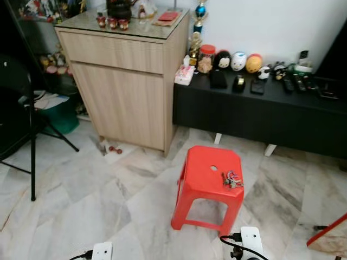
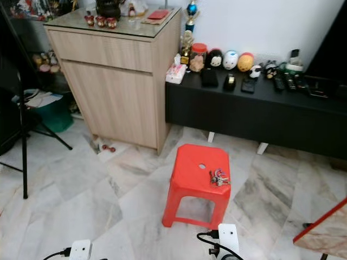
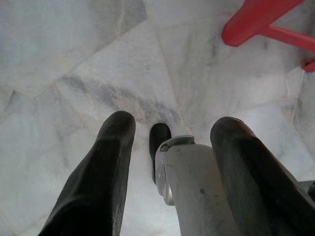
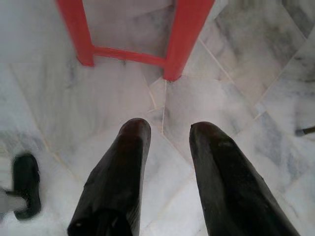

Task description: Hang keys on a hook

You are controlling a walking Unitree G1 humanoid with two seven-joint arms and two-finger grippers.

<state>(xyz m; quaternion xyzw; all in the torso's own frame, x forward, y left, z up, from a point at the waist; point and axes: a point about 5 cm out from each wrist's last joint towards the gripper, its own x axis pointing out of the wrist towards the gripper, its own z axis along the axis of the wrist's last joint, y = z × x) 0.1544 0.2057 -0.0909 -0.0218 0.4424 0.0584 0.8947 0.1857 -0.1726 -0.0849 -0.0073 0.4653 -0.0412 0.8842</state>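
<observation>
Keys on a ring, one small bunch of metal with a red tag, lie on the seat of a red plastic stool, close to its right edge; how many keys the bunch holds is too small to tell. One stool stands on the grey-veined marble floor, before a light wooden cabinet with a glass top and a long low black bench lined with small round figurines and dark gadgets that are hard to make out. Head views catch just the white wrist housings at the bottom edge, cut off. In its wrist view the left gripper points down at the floor with its two black fingers spread apart, a white rounded part of the robot between them and one stool leg at the corner. The right gripper, fingers likewise parted and holding nothing, hangs above the floor facing two red stool legs and a crossbar.
</observation>
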